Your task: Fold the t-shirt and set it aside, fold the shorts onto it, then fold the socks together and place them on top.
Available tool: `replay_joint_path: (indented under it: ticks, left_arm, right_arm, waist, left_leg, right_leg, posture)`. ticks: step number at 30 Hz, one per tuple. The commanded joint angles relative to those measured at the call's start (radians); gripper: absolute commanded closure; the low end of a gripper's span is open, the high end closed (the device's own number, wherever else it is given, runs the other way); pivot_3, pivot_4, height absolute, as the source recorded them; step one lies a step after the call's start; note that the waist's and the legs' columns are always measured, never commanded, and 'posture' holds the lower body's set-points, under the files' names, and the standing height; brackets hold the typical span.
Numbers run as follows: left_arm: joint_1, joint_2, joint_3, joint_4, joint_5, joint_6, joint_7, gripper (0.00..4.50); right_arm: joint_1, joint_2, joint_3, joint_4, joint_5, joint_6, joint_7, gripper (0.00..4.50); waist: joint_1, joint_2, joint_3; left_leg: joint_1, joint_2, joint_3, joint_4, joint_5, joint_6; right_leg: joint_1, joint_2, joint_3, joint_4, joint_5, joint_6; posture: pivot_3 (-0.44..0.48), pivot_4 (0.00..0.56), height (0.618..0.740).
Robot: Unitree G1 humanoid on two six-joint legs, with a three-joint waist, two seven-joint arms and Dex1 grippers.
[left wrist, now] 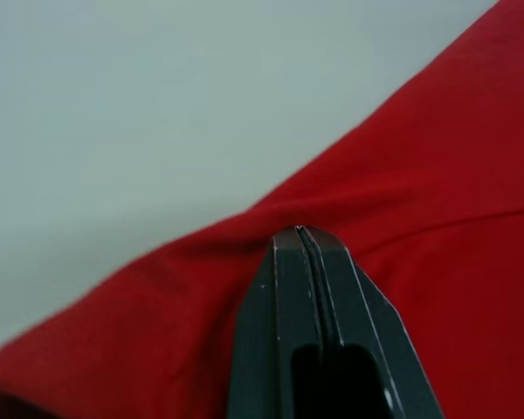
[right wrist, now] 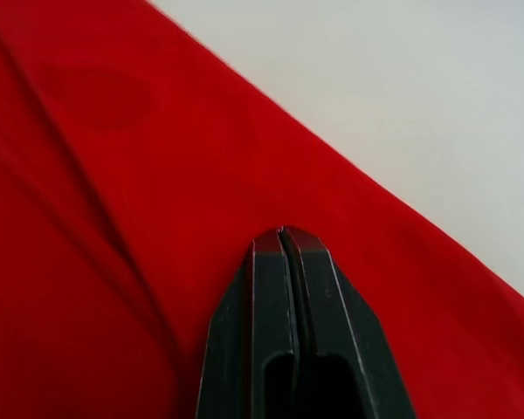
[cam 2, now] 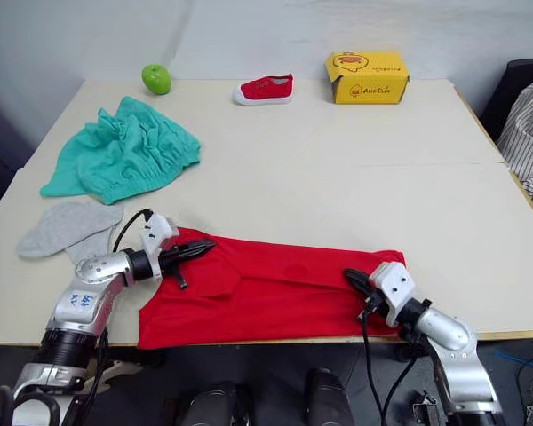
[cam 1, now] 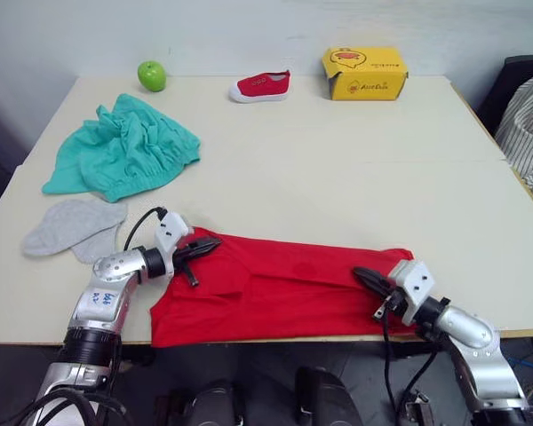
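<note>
On your far left the socks [cam 1: 71, 228] lie flat on the table [cam 1: 338, 169], two plain light grey pieces overlapping, their toes pointing toward the left edge. Just behind them sit the shorts [cam 1: 124, 151], teal-green and crumpled, the gathered waistband turned toward the near right. Behind those, near the far edge, you see a green apple [cam 1: 152, 75].

Your left pincer [cam 1: 198, 250] is clenched, fingers pressed together over the left upper edge of the t-shirt [cam 1: 275, 288]; the wrist view shows a fold of red cloth bunched at the tips, but you cannot tell whether it is caught between them. The t-shirt is bright red, folded into a long band along the near table edge, its long axis running left to right, slightly tilted, with the near left corner hanging over the edge.

Behind it at the far side stand a small red shoe [cam 1: 261, 87] with a white sole and a yellow box [cam 1: 364, 73] printed with a cartoon figure; its writing is too small to read.

Your right pincer [cam 1: 370, 280] is likewise clenched, lying on the t-shirt's right end. A striped cloth [cam 1: 531, 133] shows past the table's right edge.
</note>
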Motion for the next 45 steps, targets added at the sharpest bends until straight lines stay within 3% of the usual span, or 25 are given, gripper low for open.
replay_joint_path:
  ticks: [1, 8, 11, 13, 16, 20, 26, 27, 35, 38, 45]
  left_arm:
    - [0.033, 0.005, 0.008, -0.027, 0.026, 0.021, 0.045, 4.50]
    - [0.041, 0.007, 0.024, 0.035, 0.023, -0.044, 0.052, 4.50]
    - [0.033, 0.003, 0.093, 0.046, -0.093, -0.096, -0.048, 4.50]
    - [0.034, 0.017, 0.136, -0.005, -0.195, -0.037, -0.120, 4.33]
    - [0.051, 0.078, 0.162, -0.120, -0.275, 0.035, -0.209, 3.66]
    - [0.104, 0.136, 0.151, -0.287, -0.323, 0.063, -0.285, 2.32]
    - [0.178, 0.109, 0.127, -0.475, -0.403, 0.049, -0.344, 0.36]
    - [0.180, 0.109, 0.124, -0.502, -0.421, 0.074, -0.337, 0.07]
    - [0.217, 0.113, 0.125, -0.508, -0.420, 0.082, -0.339, 0.03]
    - [0.226, 0.111, 0.129, -0.490, -0.407, 0.065, -0.337, 0.00]
    - [0.252, 0.106, 0.130, -0.486, -0.391, 0.040, -0.314, 0.00]
  right_arm:
    - [0.028, 0.012, -0.106, 0.106, 0.034, -0.101, -0.049, 4.48]
    - [-0.004, -0.021, -0.250, 0.321, 0.144, -0.168, -0.017, 4.48]
    - [-0.032, -0.081, -0.298, 0.287, 0.264, -0.074, 0.066, 4.48]
    - [-0.044, -0.146, -0.306, 0.226, 0.368, 0.056, 0.156, 4.32]
    - [-0.096, -0.296, -0.271, 0.212, 0.400, 0.186, 0.316, 3.64]
    - [-0.274, -0.441, -0.175, 0.380, 0.313, 0.205, 0.479, 2.24]
    - [-0.612, -0.499, 0.067, 0.722, 0.096, 0.158, 0.699, 0.12]
    - [-0.659, -0.492, 0.101, 0.771, 0.066, 0.148, 0.730, 0.00]
    - [-0.899, -0.384, 0.248, 1.072, -0.119, 0.042, 0.804, 0.00]
    - [-0.919, -0.351, 0.272, 1.089, -0.143, 0.063, 0.861, 0.52]
    - [-0.918, -0.351, 0.295, 1.065, -0.146, 0.069, 0.899, 2.90]
  waist:
    - [-0.001, 0.000, 0.000]
    - [-0.001, -0.002, -0.002]
    - [-0.002, -0.001, -0.001]
    - [-0.003, 0.001, 0.000]
    - [-0.015, 0.002, 0.001]
    - [-0.027, 0.002, 0.001]
    - [-0.024, 0.002, 0.001]
    - [-0.022, 0.003, 0.002]
    - [-0.031, 0.004, 0.002]
    - [-0.041, 0.003, 0.002]
    - [-0.048, 0.003, 0.002]
  left_leg:
    - [0.001, 0.000, 0.000, 0.000, 0.000, 0.000]
    - [0.003, 0.000, 0.000, 0.000, 0.000, 0.000]
    - [0.003, 0.000, 0.000, 0.000, 0.000, 0.000]
    - [0.002, 0.001, 0.000, 0.000, 0.000, 0.000]
    - [0.001, 0.001, -0.001, 0.000, 0.000, 0.000]
    - [0.002, 0.001, -0.001, 0.000, 0.000, 0.000]
    - [0.001, 0.001, 0.001, -0.001, 0.000, 0.000]
    - [0.001, 0.001, 0.001, 0.000, 0.000, 0.000]
    - [0.000, 0.001, 0.001, 0.000, 0.000, 0.000]
    - [0.001, 0.002, 0.001, 0.000, 0.001, -0.001]
    - [0.001, 0.002, 0.001, 0.000, 0.001, -0.001]
  right_leg:
    - [0.001, 0.000, 0.001, 0.001, 0.000, 0.000]
    - [0.002, -0.001, 0.001, 0.002, 0.000, 0.000]
    - [0.001, -0.001, 0.002, 0.002, 0.000, -0.001]
    - [0.000, -0.001, 0.002, 0.002, 0.000, -0.001]
    - [-0.001, -0.001, 0.002, 0.002, 0.000, -0.001]
    - [0.000, -0.001, 0.001, 0.001, 0.000, -0.001]
    - [-0.001, -0.001, 0.001, 0.001, -0.001, -0.001]
    - [-0.001, -0.001, 0.001, 0.001, -0.001, -0.001]
    - [-0.001, 0.000, 0.001, 0.001, 0.000, -0.001]
    - [-0.001, 0.001, 0.002, 0.001, -0.001, -0.001]
    - [0.000, 0.000, 0.001, 0.001, -0.001, -0.001]
  posture:
    - [0.000, 0.150, 0.740]
    - [0.000, 0.150, 0.740]
    - [0.000, 0.150, 0.740]
    - [0.000, 0.150, 0.740]
    - [0.000, 0.150, 0.740]
    - [0.000, 0.150, 0.740]
    - [0.000, 0.150, 0.740]
    - [0.000, 0.150, 0.740]
    - [0.000, 0.150, 0.740]
    - [0.000, 0.150, 0.740]
    - [0.000, 0.150, 0.740]
